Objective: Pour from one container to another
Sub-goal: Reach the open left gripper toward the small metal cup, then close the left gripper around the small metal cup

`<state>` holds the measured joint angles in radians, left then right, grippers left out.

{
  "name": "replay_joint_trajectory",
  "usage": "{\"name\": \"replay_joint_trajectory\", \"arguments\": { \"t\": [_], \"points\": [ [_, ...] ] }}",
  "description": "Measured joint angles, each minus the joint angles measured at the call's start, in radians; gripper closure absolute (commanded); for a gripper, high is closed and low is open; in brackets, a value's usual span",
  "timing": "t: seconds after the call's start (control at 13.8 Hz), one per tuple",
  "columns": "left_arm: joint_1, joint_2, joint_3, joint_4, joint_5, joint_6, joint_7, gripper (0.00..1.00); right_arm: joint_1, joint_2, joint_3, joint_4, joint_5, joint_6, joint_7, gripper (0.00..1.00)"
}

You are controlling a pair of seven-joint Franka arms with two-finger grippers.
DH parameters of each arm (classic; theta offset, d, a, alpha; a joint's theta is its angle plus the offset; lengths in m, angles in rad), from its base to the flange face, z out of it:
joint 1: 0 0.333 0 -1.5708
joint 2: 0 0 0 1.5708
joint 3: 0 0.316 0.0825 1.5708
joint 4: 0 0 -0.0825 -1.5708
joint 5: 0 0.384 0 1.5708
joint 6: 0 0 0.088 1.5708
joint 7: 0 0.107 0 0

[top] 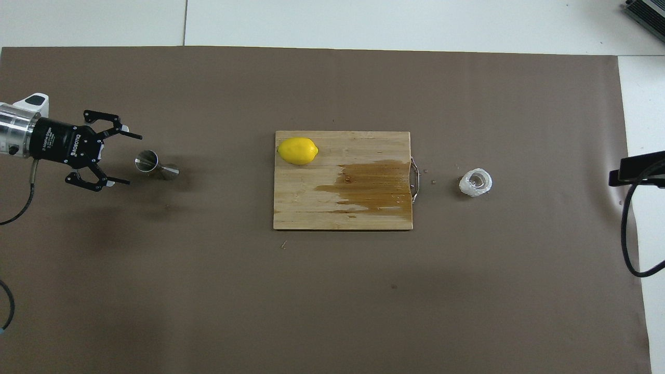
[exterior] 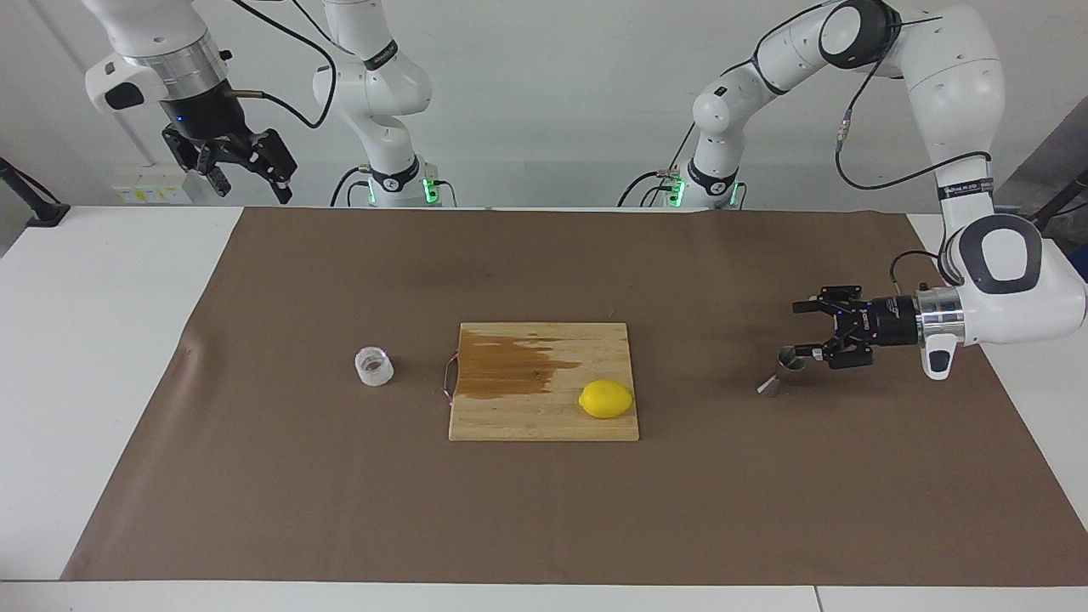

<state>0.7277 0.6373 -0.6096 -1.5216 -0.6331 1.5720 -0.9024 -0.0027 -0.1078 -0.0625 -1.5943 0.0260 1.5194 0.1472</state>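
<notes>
The left gripper [exterior: 801, 328] [top: 131, 159] is held low and level, jaws spread wide, nothing gripped. The steel jigger [exterior: 783, 370] [top: 154, 164] stands upright on the brown mat [exterior: 340, 510] just beside the fingertips, toward the cutting board [exterior: 544, 416], apparently untouched. The clear glass cup [exterior: 375, 366] [top: 475, 183] sits upright near the board's handle, toward the right arm's end. The right gripper [exterior: 246, 170] waits raised and open.

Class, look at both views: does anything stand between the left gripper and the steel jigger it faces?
Nothing visible does. The left gripper, jaws open, faces the jigger across bare brown mat. The cutting board with the lemon lies between jigger and glass cup.
</notes>
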Motion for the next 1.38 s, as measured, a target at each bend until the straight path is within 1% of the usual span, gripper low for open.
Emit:
{"name": "replay_joint_trajectory", "arguments": {
  "t": [0.22, 0.51, 1.38],
  "points": [
    [0.000, 0.061, -0.001, 0.036, 0.002, 0.001, -0.021, 0.00, 0.000, 0.000, 0.000, 0.000, 0.000, 0.000, 0.000, 0.00],
    [0.000, 0.100, -0.001, 0.035, 0.003, 0.001, -0.030, 0.00, 0.000, 0.000, 0.000, 0.000, 0.000, 0.000, 0.000, 0.00],
    [0.006, 0.111, -0.001, -0.014, 0.008, 0.001, -0.036, 0.00, 0.000, 0.000, 0.000, 0.000, 0.000, 0.000, 0.000, 0.00]
  ]
}}
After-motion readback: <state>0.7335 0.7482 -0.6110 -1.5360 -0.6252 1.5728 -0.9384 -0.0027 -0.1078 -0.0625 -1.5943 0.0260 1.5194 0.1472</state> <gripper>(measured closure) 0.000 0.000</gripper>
